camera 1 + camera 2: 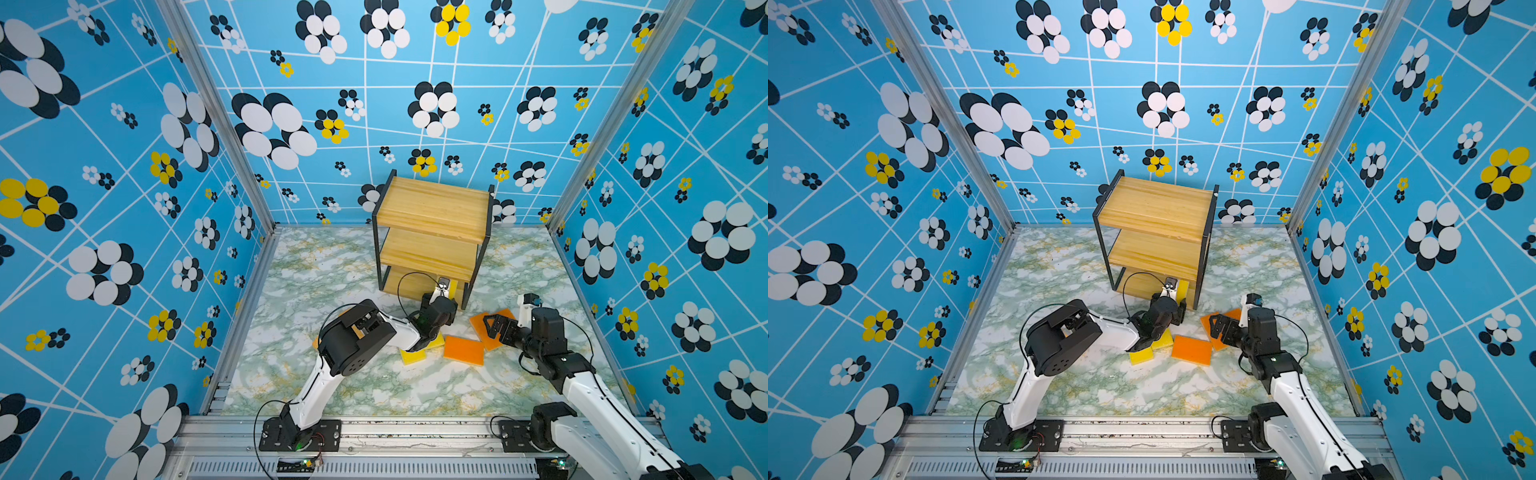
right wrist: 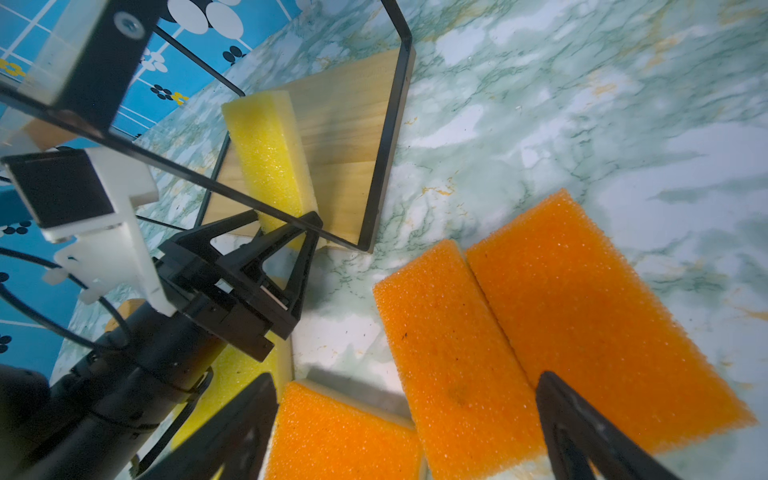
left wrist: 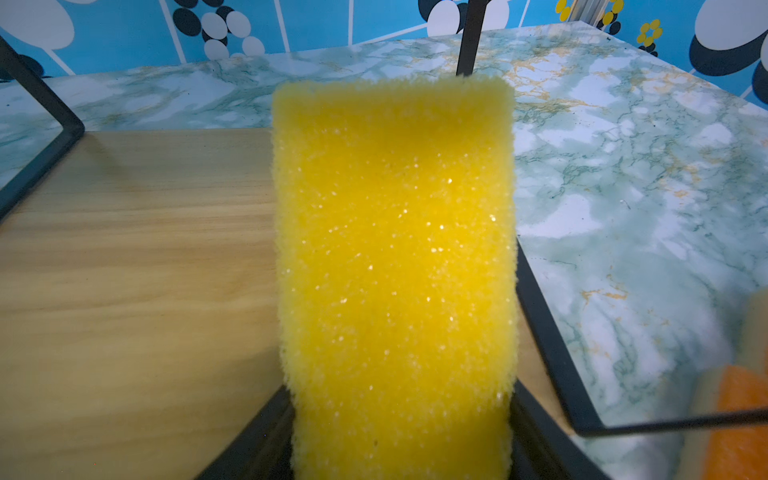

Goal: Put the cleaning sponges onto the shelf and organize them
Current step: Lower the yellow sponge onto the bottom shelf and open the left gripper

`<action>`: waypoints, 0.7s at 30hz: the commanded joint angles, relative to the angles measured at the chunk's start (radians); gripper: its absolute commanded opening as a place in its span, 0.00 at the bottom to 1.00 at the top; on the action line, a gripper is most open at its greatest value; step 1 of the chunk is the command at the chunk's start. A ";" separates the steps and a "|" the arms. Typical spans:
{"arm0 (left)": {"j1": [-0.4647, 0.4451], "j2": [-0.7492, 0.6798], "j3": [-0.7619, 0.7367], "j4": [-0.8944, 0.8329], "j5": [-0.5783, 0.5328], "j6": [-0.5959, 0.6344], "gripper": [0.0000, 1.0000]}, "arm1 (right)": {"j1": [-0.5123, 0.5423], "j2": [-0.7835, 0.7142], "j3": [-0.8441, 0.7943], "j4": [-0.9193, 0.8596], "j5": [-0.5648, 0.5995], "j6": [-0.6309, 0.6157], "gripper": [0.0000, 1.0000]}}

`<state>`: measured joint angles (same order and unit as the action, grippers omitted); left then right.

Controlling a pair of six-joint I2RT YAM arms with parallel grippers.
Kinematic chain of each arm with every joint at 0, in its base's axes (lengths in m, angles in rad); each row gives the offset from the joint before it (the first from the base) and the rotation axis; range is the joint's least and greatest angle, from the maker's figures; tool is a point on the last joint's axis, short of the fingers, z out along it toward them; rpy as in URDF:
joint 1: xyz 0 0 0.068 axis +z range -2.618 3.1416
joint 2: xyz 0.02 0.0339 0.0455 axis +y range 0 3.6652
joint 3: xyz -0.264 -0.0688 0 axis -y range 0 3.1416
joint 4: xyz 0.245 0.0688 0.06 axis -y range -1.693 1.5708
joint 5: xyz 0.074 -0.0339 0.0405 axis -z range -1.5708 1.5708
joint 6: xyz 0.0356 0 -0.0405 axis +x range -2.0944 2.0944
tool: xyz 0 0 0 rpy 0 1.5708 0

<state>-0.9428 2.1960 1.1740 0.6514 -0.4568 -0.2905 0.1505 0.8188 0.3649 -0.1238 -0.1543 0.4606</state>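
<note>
Reaching in from the left above two loose yellow sponges (image 1: 413, 356) on the marble table (image 1: 353, 386), the left gripper (image 2: 284, 222) pinches an upright yellow sponge (image 2: 270, 153) on its edge at the right front of the lowest board (image 3: 124, 249) of the shelf (image 1: 432, 208), just inside the black frame, with bare wood leftward. Further right, three orange sponges (image 1: 464, 350) lie flat; the right gripper (image 2: 405, 376) hangs over them, jaws wide, empty.
</note>
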 commanded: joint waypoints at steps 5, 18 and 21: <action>0.013 0.034 0.039 -0.005 0.000 0.007 0.82 | 0.009 -0.009 -0.013 -0.011 0.021 0.003 0.99; 0.013 0.034 0.032 -0.007 -0.010 0.004 0.92 | 0.009 -0.014 -0.007 -0.025 0.025 -0.002 0.99; 0.013 0.034 0.032 -0.009 -0.012 0.004 0.92 | 0.008 -0.018 -0.008 -0.026 0.024 -0.004 0.99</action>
<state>-0.9405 2.2051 1.1812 0.6491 -0.4572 -0.2874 0.1505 0.8154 0.3649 -0.1246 -0.1421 0.4603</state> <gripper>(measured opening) 0.922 0.992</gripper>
